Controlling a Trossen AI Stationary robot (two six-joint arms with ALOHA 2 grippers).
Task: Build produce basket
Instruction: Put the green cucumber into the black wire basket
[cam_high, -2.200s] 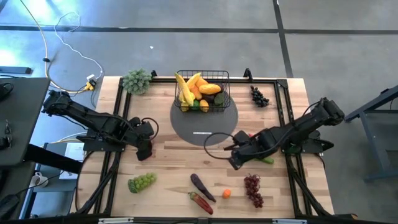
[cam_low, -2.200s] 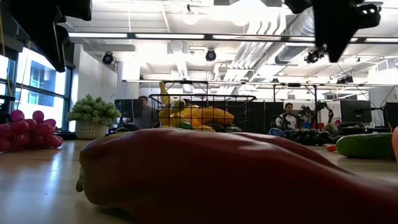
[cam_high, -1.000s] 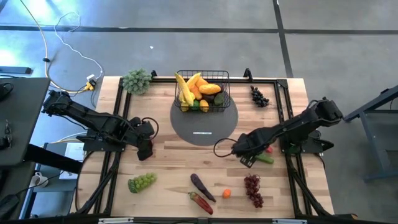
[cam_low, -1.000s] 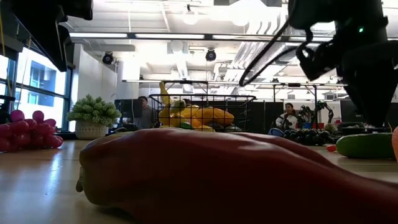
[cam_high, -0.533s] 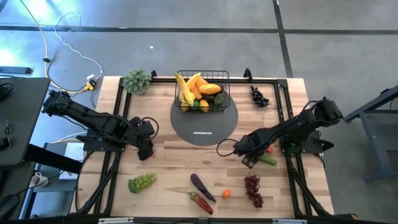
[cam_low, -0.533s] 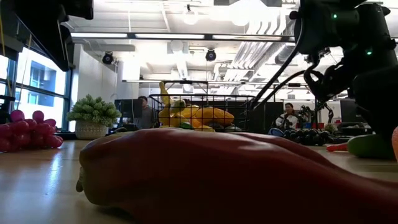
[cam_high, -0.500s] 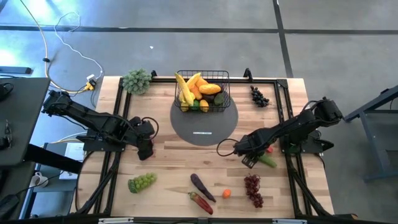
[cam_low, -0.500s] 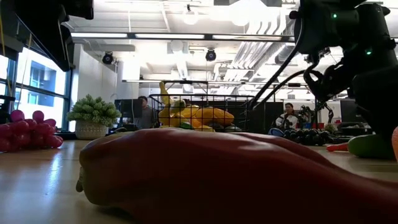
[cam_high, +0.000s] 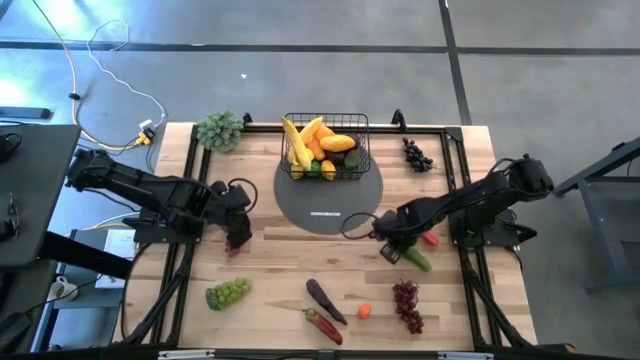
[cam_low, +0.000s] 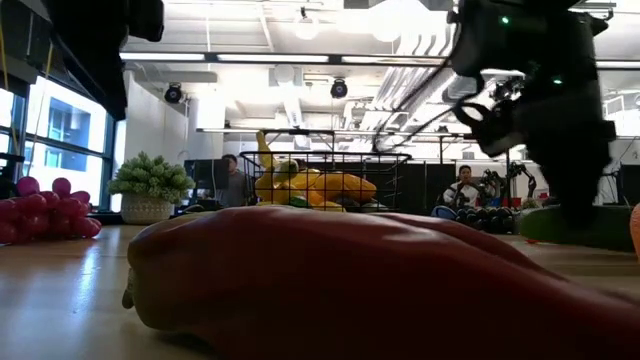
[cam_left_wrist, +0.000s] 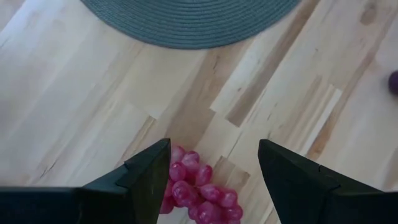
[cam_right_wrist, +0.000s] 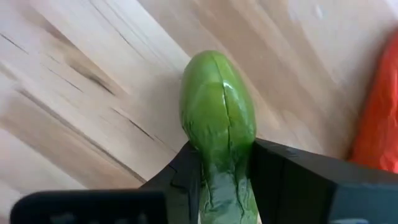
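Observation:
The black wire basket (cam_high: 325, 147) stands on the far part of the round grey mat (cam_high: 300, 205). It holds bananas, mangoes and other produce. My right gripper (cam_high: 393, 246) points down, right of the mat, shut on the green cucumber (cam_high: 417, 260), which the right wrist view shows as a glossy green body (cam_right_wrist: 217, 106). My left gripper (cam_high: 237, 236) hangs open left of the mat. A pink grape bunch (cam_left_wrist: 199, 193) lies on the wood below and between its fingers, untouched. My right gripper pinches the cucumber's two long sides (cam_right_wrist: 216, 152) between its two fingers. The fingers come from above, pointing down, and lie across the cucumber. One rounded end (cam_right_wrist: 214, 62) sticks out past them. The cucumber lies level, low over the wood; whether it still rests there, I cannot tell.
A small red pepper (cam_high: 430, 238) lies right beside the cucumber. Dark red grapes (cam_high: 407, 305), a small orange (cam_high: 364, 311), an eggplant (cam_high: 325, 298), a red pepper (cam_high: 322, 325) and green grapes (cam_high: 228, 292) lie near the front. Dark grapes (cam_high: 418, 153) and a leafy bunch (cam_high: 220, 130) sit at the back.
My right gripper has sunk onto the cucumber, tipped to point straight down, and shut its fingers on the cucumber's sides. The cucumber has shifted and turned a little on the wood.

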